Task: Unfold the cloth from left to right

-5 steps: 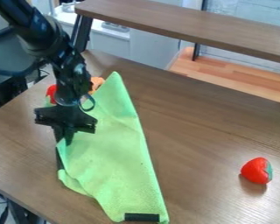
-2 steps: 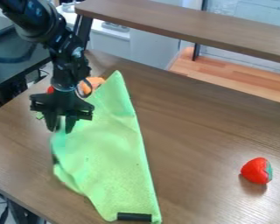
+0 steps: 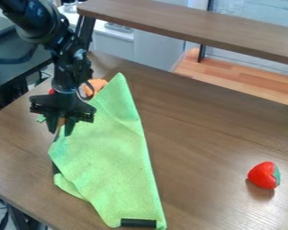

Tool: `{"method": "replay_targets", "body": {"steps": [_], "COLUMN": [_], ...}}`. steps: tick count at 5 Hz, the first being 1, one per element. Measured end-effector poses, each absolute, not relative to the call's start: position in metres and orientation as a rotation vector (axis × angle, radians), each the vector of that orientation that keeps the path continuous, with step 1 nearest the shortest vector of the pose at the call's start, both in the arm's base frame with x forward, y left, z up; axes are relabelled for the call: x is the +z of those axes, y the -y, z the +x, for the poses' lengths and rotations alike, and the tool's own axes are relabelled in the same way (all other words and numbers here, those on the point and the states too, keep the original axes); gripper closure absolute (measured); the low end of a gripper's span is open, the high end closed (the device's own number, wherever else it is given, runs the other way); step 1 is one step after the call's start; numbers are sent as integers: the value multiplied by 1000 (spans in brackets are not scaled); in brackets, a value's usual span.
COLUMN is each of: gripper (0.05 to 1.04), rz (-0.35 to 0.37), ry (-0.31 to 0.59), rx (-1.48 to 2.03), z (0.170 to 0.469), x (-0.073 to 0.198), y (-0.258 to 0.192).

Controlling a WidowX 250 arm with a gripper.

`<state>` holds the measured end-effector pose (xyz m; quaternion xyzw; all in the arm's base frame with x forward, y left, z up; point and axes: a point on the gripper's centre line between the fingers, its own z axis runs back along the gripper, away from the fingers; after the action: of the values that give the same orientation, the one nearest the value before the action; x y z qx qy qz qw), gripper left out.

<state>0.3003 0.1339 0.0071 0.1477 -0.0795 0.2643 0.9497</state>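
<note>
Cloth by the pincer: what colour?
Plain light green, with a black patch at its near end; the cloth shows best in the camera view.

- A red toy strawberry [image 3: 262, 174] with a green top, lying on its side near the right edge of the view, its shadow beside it.
- A brown wood-grain table [image 3: 206, 134] beneath it.
- An orange object [image 3: 99, 84], partly hidden, toward the table's far left part.
- A small bit of a red object [image 3: 51, 91] just left of the orange one.
- A raised brown board [image 3: 188, 25] across the top.
- Behind, a pale cabinet [image 3: 152, 48] and light wooden planks [image 3: 231, 87].
</note>
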Motion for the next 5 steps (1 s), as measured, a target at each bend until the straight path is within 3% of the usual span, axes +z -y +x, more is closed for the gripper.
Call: {"method": "replay_targets", "body": {"steps": [1, 2, 3, 5], "gripper": [531, 243, 216, 550], "rz": [312, 309, 303, 297], "ry": [154, 153, 150, 135], "rx": [552, 552, 550, 554], "z": [301, 302, 301, 300], "x": [6, 3, -1, -11], "y": [-137, -136, -138, -139]}}
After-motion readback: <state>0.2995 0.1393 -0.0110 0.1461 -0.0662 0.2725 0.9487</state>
